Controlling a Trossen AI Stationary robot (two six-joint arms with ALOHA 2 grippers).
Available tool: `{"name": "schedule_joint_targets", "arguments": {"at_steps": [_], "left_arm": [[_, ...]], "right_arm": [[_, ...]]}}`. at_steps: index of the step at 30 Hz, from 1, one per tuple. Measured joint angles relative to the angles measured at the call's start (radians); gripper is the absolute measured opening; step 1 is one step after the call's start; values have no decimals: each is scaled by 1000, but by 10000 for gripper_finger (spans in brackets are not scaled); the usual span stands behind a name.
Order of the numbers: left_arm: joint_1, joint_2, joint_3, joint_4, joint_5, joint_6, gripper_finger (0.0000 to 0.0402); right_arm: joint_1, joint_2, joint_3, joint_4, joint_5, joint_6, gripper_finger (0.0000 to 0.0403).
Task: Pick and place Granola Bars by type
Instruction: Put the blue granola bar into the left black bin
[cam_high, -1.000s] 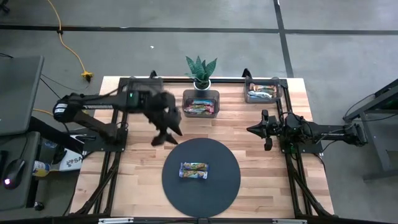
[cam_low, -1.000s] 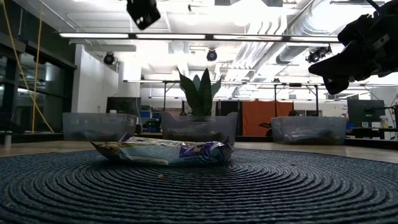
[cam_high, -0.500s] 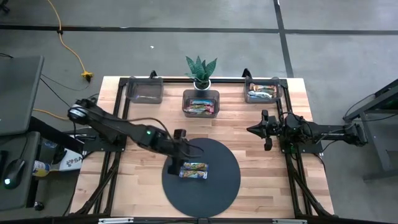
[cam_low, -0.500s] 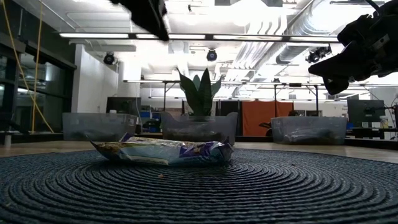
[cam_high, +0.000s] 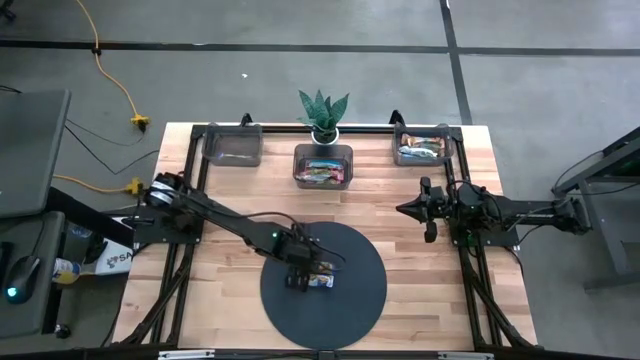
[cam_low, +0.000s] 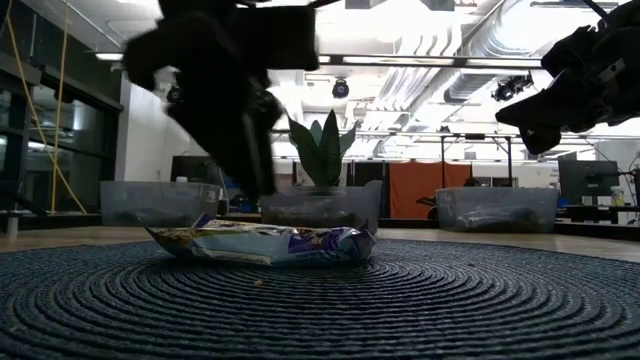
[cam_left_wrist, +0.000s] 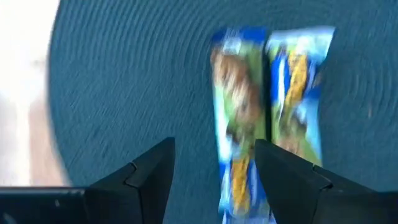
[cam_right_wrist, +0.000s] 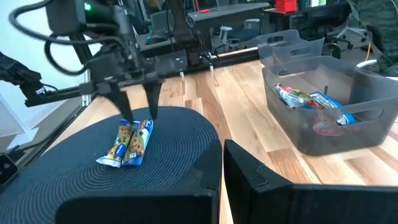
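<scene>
The left claw (cam_high: 300, 281) is low over the round dark mat (cam_high: 355, 300) in the lower middle of the high view. Its two fingers (cam_left_wrist: 152, 177) are spread apart. They hold nothing. It sits at one end of two bars (cam_high: 318, 277) that lie side by side on the mat, touching each other. In the left wrist view the bars (cam_left_wrist: 267, 118) have blue shiny wrappers with some green and yellow on them. One finger is just beside the end of the nearer bar. In the low view the dark claw (cam_low: 235, 110) hangs right above the bars (cam_low: 262, 242).

Three clear bins stand in a row along the top edge of the bench (cam_high: 400, 200). The left bin (cam_high: 231, 143) looks empty. The middle bin (cam_high: 323, 166) has a few bars (cam_high: 322, 173) in it, with red, pink and green wrappers. The right bin (cam_high: 422, 147) has bars (cam_high: 420, 150) too, blue and silver ones. A small green plant (cam_high: 324, 113) in a pot stands just behind the middle bin.

The right claw (cam_high: 428, 209) waits over the bench on the right side of the high view, well away from the mat. Its fingers (cam_right_wrist: 249, 171) are pressed close together and hold nothing.
</scene>
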Motion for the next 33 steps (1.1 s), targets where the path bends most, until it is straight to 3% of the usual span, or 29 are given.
{"name": "schedule_joint_targets", "arguments": {"at_steps": [17,33], "left_arm": [[0,37,2,52,82,52,216],[0,52,1,56,77,57,216]], "right_arm": [[0,22,0,-7,1,0,0],[0,20,0,-7,0,0,0]]}}
